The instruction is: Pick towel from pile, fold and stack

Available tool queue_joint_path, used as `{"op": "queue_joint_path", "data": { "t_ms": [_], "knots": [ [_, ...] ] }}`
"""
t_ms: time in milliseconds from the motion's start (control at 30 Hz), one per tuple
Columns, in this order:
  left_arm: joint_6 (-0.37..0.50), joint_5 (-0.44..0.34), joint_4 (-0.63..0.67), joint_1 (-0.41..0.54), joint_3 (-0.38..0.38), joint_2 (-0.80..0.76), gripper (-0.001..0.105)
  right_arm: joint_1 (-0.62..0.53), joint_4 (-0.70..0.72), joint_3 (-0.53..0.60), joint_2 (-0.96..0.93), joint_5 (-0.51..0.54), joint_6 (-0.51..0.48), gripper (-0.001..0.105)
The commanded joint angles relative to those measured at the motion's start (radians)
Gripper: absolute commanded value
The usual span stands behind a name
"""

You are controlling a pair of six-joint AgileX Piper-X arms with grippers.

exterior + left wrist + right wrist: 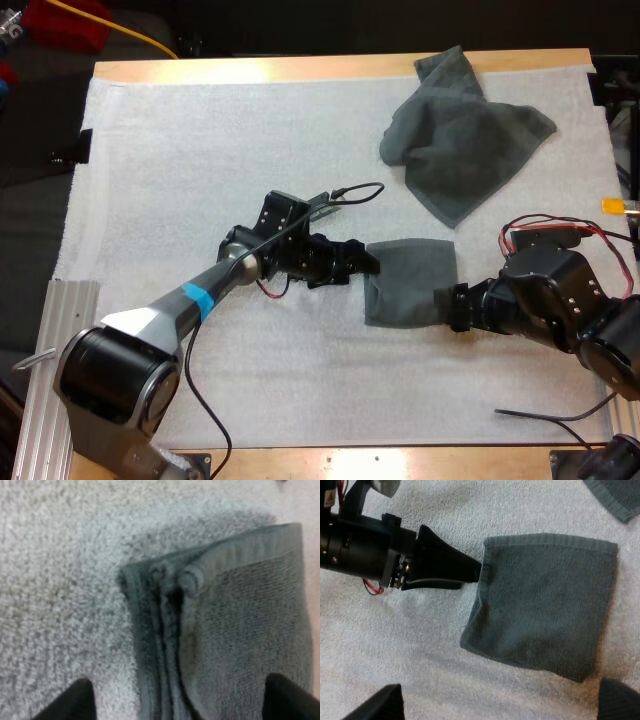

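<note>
A dark grey-green towel [412, 282], folded into a small rectangle, lies flat on the white mat in front of centre. My left gripper [368, 262] is at its left edge, open, and the towel's layered corner [170, 585] lies just ahead of the gripper [182, 705], between its spread fingers. My right gripper [448, 305] is at the towel's right edge, open [500, 700], with the folded towel [545, 610] just beyond its fingers. In the right wrist view my left gripper [445, 562] is at the towel's left edge. A crumpled towel [460, 140] lies at the back right.
The white mat [200, 150] covers the wooden table [300, 68]. A metal rail [50, 330] runs along the front left edge. Bare mat stretches left of and behind my left arm.
</note>
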Motion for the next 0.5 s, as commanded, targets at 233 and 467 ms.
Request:
{"op": "queue_joint_path", "data": {
  "t_ms": [233, 467],
  "knots": [
    [-0.008, -0.001, 0.081, -0.039, -0.066, 0.026, 0.062, 0.003, 0.009, -0.003, -0.006, 0.000, -0.013, 0.074],
    [-0.015, -0.018, 0.127, -0.093, -0.094, 0.045, 0.062, 0.003, 0.009, -0.003, -0.006, 0.000, -0.013, 0.074]
  ]
}}
